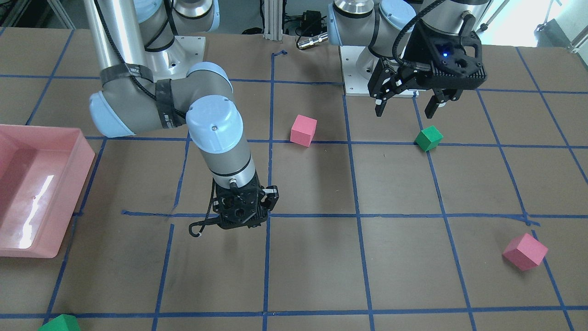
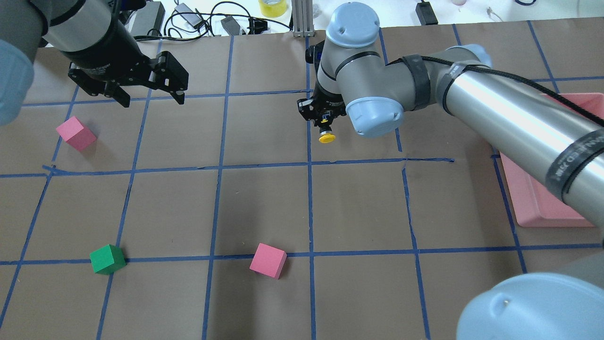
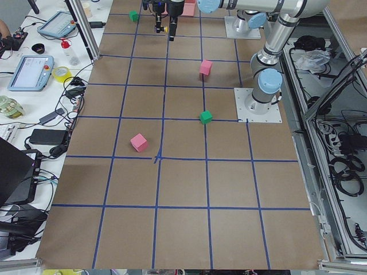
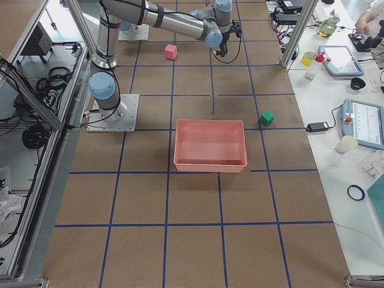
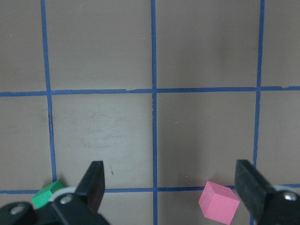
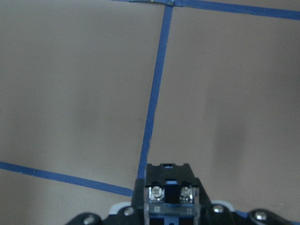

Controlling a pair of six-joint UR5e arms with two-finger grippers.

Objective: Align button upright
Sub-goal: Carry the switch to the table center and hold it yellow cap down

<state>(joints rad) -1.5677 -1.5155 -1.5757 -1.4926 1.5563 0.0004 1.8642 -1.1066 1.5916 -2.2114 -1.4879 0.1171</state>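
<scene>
The button shows its round yellow cap just under my right gripper, which is shut on its dark body. In the right wrist view the button's black body with two screw terminals sits between the fingers, above a blue tape line. From the front the right gripper hangs over the table's middle and hides the button. My left gripper hovers open and empty at the far left, with its fingers wide apart.
Pink cubes and a green cube lie on the taped brown paper. Another green cube sits at the front edge. A pink tray stands on the right, under the right arm.
</scene>
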